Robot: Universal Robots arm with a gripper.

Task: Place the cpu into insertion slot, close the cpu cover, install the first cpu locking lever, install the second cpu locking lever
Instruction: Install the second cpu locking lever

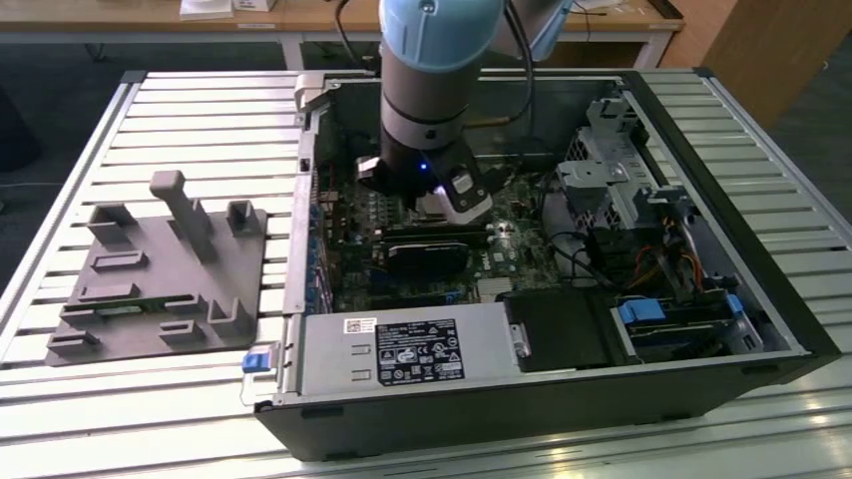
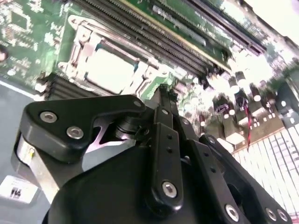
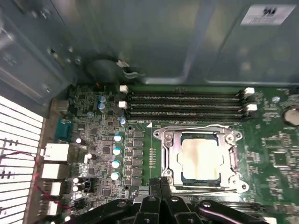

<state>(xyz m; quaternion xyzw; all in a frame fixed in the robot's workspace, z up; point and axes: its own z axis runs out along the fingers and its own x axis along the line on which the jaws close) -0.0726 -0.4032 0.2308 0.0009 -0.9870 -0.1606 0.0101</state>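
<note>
Looking at the open computer case (image 1: 533,389) lying on its side across the middle of the exterior view, board facing up so the arm (image 1: 429,90) can come straight down into it. The green motherboard (image 3: 280,158) spans the first wrist view, memory slots (image 3: 187,105) running above the socket. The cpu (image 3: 200,157) already sits in the insertion slot (image 3: 236,179) at centre right, the cpu cover (image 3: 169,156) framing it flat. The gripper (image 3: 160,183) hangs just beside the socket's lower edge — fingers pinched together, holding nothing — probably working the latches.

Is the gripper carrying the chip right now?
No, the cpu lies in the insertion slot, apart from the gripper.
</note>
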